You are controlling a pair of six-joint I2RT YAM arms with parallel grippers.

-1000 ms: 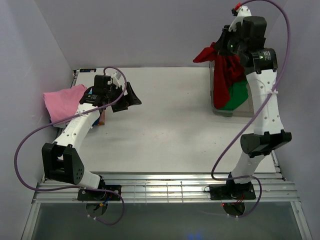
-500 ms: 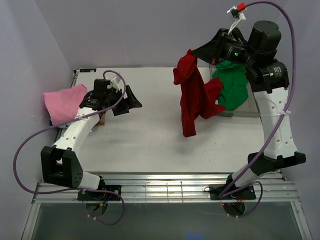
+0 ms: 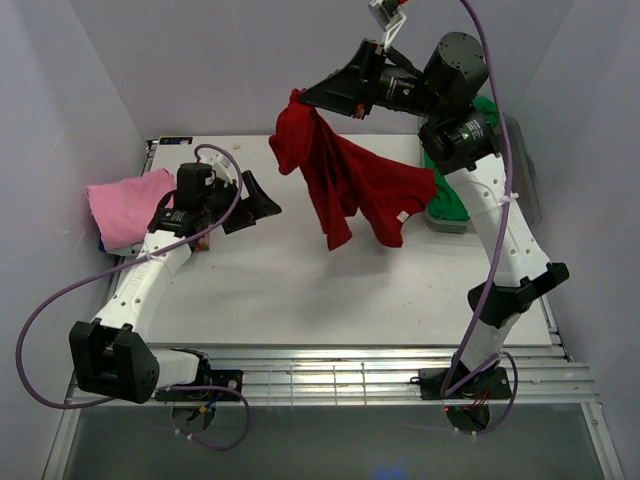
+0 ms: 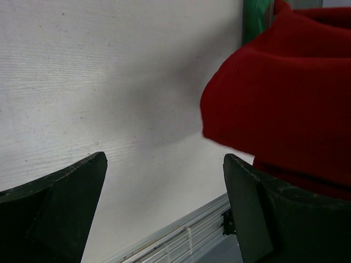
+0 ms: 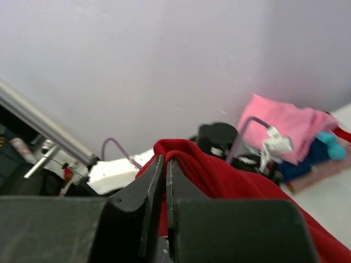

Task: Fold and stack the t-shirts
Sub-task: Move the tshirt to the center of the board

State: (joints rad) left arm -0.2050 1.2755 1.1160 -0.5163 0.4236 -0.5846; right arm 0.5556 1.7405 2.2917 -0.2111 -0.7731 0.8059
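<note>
My right gripper (image 3: 305,100) is shut on the red t-shirt (image 3: 350,180) and holds it high above the middle of the table; the cloth hangs down and trails right toward the tub. In the right wrist view the gripper (image 5: 164,161) pinches a fold of the red t-shirt (image 5: 219,175). My left gripper (image 3: 262,200) is open and empty above the table's left half; in its wrist view the gripper (image 4: 164,186) faces the red t-shirt (image 4: 285,98). A green t-shirt (image 3: 448,205) lies in the tub. A pink t-shirt (image 3: 125,205) lies folded at the far left on blue cloth (image 5: 307,159).
The clear plastic tub (image 3: 525,190) stands at the back right, partly behind my right arm. The white table (image 3: 300,290) ends in a metal rail (image 3: 330,365) at the near edge. Purple walls close in on both sides.
My right gripper has swung left from over the tub to above the table's middle, pulling the red t-shirt out of the tub. The left arm shifted only slightly.
</note>
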